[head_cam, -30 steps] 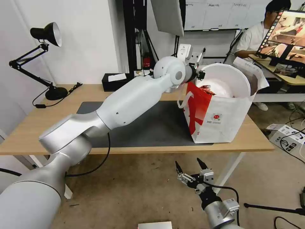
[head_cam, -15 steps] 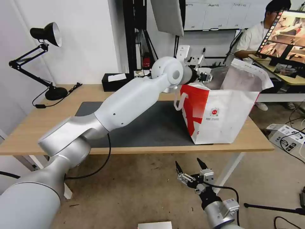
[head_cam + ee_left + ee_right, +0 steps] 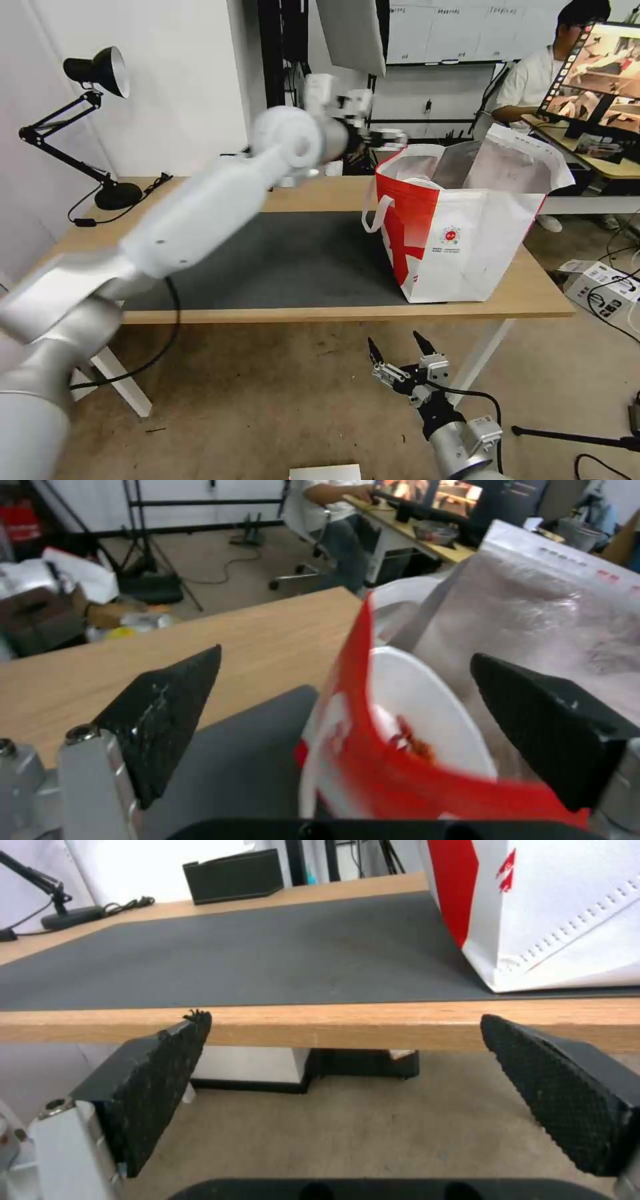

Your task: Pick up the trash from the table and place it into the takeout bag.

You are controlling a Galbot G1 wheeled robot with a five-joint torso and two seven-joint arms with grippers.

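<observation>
Head view: the table (image 3: 313,200), a light-wood top with a dark grey mat (image 3: 293,260) laid on it, is seen as it was a second ago, so the camera has not been moved. The takeout bag (image 3: 460,240) is stood upright at the right end of the mat, its red panel turned left and its foil-lined mouth held open; half a second ago it was in the same place, while a second ago its mouth was filled by the tilted white bowl. The left arm, stretched towards the bag's mouth in both earlier frames, is now swung back to the left and blurred by motion, and the left gripper (image 3: 360,120) is carried above the far edge of the table, left of the bag and apart from it. In the left wrist view the left gripper (image 3: 373,720) is seen spread wide with nothing between its fingers, and beyond them the white bowl (image 3: 417,715) with red crayfish shells is lodged inside the bag, just behind the red panel. Only a sliver of the bowl's rim (image 3: 421,181) is seen in the head view. The right gripper (image 3: 397,352) is parked low in front of the table's near edge, spread wide and empty, unchanged from both earlier frames.
</observation>
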